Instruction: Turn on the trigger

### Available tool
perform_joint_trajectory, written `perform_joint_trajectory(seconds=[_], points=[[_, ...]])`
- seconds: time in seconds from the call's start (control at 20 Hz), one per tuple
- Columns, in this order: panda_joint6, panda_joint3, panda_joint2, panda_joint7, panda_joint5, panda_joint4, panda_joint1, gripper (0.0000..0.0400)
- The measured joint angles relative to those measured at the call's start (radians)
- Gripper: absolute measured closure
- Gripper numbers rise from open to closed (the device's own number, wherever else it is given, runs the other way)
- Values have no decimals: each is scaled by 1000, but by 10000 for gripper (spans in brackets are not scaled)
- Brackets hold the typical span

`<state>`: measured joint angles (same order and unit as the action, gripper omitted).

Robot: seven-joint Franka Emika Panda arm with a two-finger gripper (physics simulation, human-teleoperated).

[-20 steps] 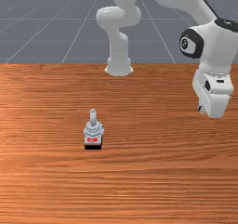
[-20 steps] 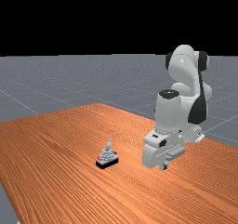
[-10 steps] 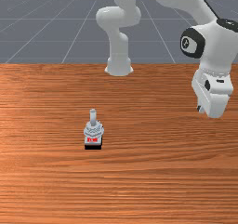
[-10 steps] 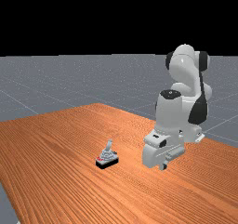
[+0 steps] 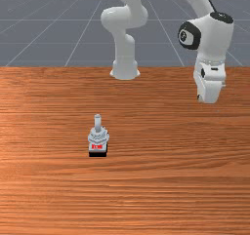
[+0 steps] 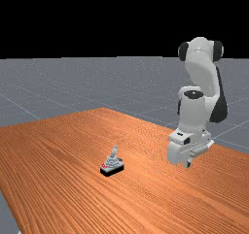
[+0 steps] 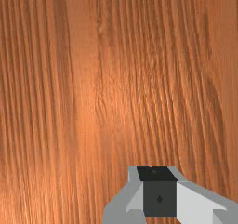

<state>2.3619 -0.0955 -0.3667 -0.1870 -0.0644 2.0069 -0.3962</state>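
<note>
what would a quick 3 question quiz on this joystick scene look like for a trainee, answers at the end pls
1. True or false: in the far view, the gripper is apart from the joystick.
2. Multiple choice: in the front view, where does the joystick stand relative to the gripper?
a) toward the front view's right
b) toward the front view's left
c) straight below it
3. Fill in the blank: the small mark just above the joystick's black base is coloured ____.

Key: 1 true; 2 b; 3 red
</note>
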Motion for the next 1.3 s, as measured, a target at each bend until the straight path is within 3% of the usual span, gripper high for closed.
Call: perform_joint_trajectory(seconds=[0.1, 0.2, 0.3, 0.35, 0.4, 0.5, 0.55, 0.6, 0.65, 0.7, 0.75, 0.8, 0.95, 1.0, 1.05, 1.3], points=[[-33, -1, 89, 96, -89, 121, -51, 400], [11, -40, 205, 155, -82, 285, -78, 400], [-34, -88, 289, 260, -107, 389, -115, 400], [-7, -104, 325, 264, -91, 434, -128, 400], [117, -111, 397, 57, 6, 539, -135, 400], [120, -139, 457, 175, 40, 606, -167, 400], [159, -141, 493, 171, 107, 654, -191, 400], [87, -154, 500, 186, 118, 646, -203, 400], [-7, -145, 484, 128, 190, 617, -220, 400], [-7, -149, 503, 132, 207, 637, -236, 400], [-10, -212, 512, 325, 37, 641, -225, 400], [105, -184, 575, 127, 122, 724, -262, 400], [102, -208, 609, 195, 155, 756, -287, 400], [172, -162, 649, 143, 261, 814, -326, 400], [103, -204, 652, 286, 188, 798, -274, 400], [71, -135, 840, 276, 209, 957, -215, 400]])
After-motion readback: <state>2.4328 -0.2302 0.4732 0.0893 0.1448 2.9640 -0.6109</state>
